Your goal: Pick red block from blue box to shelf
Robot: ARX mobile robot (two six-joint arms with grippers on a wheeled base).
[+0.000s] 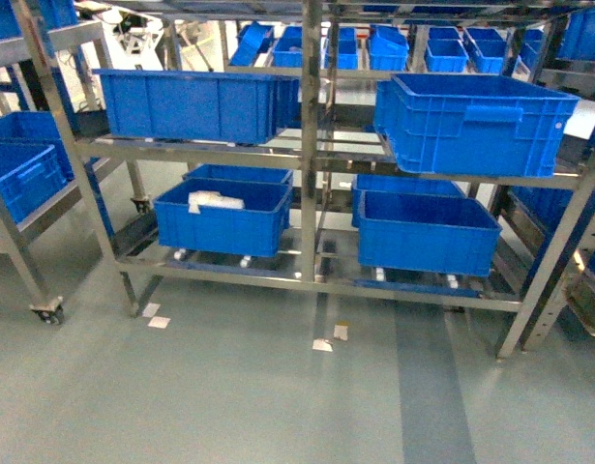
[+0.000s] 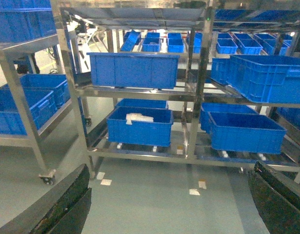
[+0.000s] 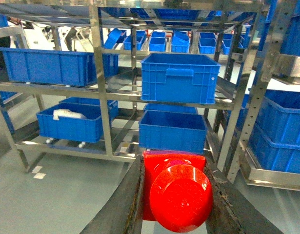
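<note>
Ahead, we face the shelf on grey-green floor, open floor before its bottom rail. Dark blue crates fill its tiers; the lower-left crate holds something white. Our right gripper pinches the red block; our left gripper is spread wide.

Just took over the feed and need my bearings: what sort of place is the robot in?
Most likely a warehouse or factory storeroom: steel shelf racks in rows, dark blue crates on their tiers, and a smooth grey-green floor.
</note>
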